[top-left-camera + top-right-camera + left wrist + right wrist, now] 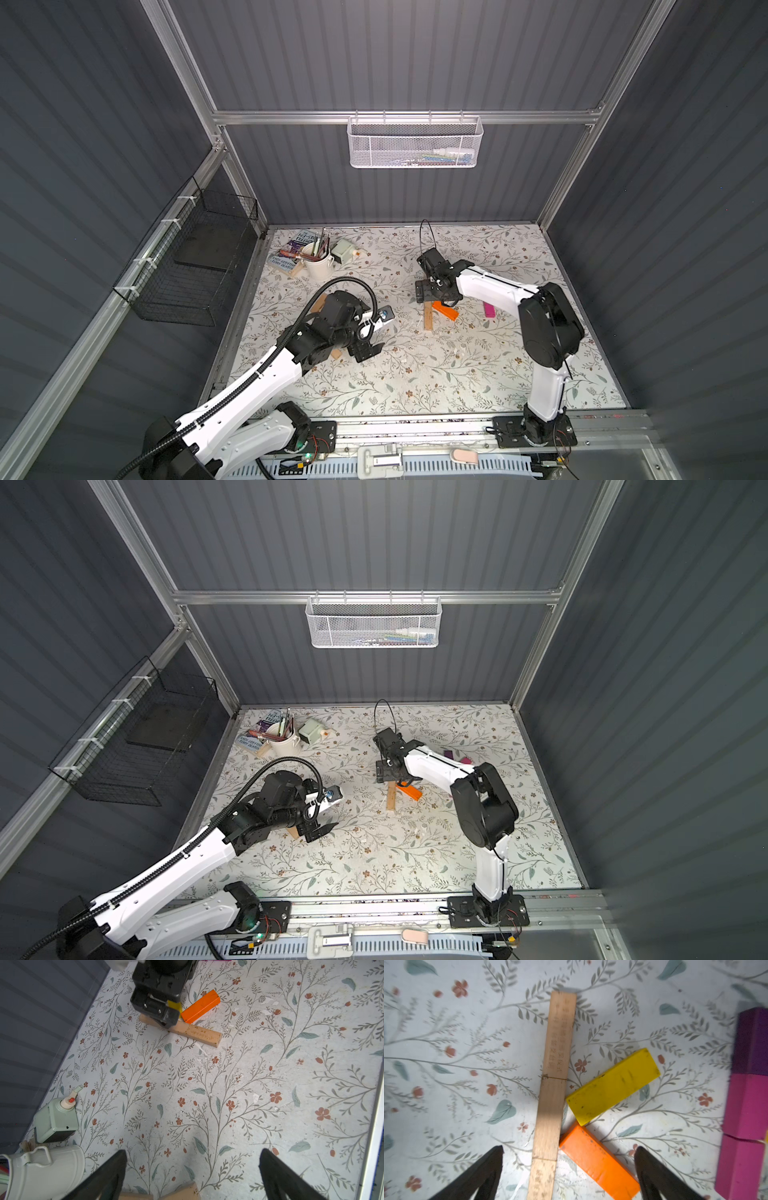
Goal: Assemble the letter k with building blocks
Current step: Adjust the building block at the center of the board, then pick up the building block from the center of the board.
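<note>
Right claw [569, 1148]: spread wide, holding nothing, hanging over the tan stem [552, 1093], which is tan planks laid end to end on the bench [270, 1076]. The yellow plank [612, 1086] and orange plank [598, 1163] slant off one side of the stem, their near corners meeting just beside it, so the K reads as formed.

Judgement: lift straight up with no sideways drift, or a finger clips the orange plank.

Left claw [193, 1150]: wide and empty, well apart from the stem.
</note>
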Motion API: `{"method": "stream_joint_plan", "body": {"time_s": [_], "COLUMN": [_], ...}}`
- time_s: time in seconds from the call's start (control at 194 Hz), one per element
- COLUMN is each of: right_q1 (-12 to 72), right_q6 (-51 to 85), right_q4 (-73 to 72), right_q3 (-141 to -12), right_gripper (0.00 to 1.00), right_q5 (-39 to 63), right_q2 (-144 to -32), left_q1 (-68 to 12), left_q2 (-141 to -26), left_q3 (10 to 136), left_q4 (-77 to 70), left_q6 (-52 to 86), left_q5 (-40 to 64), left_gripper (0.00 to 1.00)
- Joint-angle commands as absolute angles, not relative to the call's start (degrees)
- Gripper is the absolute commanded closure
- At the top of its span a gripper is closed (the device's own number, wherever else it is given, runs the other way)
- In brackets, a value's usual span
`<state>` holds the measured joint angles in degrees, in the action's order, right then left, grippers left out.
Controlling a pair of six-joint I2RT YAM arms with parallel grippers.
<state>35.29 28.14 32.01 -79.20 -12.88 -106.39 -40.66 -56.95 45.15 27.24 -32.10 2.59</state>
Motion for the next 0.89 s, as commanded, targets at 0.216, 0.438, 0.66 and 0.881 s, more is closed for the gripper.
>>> {"method": "stream_joint_plan", "body": {"time_s": [0.216,0.438,0.66,0.881], "right_q1": [35.43,35.41,35.38,35.50], "right_q6": [26.86,24.64,25.43,24.84], "right_q4": [17.29,11.08,14.42,17.70], "right_q3": [-62.21,-52.23,-54.07,-57.68], "right_gripper": [0.01,0.01,0.01,0.01], "right_q5": [-14.61,-8.16,4.21,14.78], "right_q2": [-76.47,-58.72,-59.36,-65.54], "left_q1": [-37.93,-33.72,-21.12,-15.34], "left_q2": [-59.21,-68.22,-75.77,-85.32], "left_q3": [44.43,50.33,51.14,54.56], "left_q4": [19.59,25.13,27.03,30.45], "left_q6": [-14.07,10.77,24.46,29.35], "left_q5": [-14.40,-24.67,-17.34,-14.67], "left_gripper": [0.04,0.14,0.32,0.45]}}
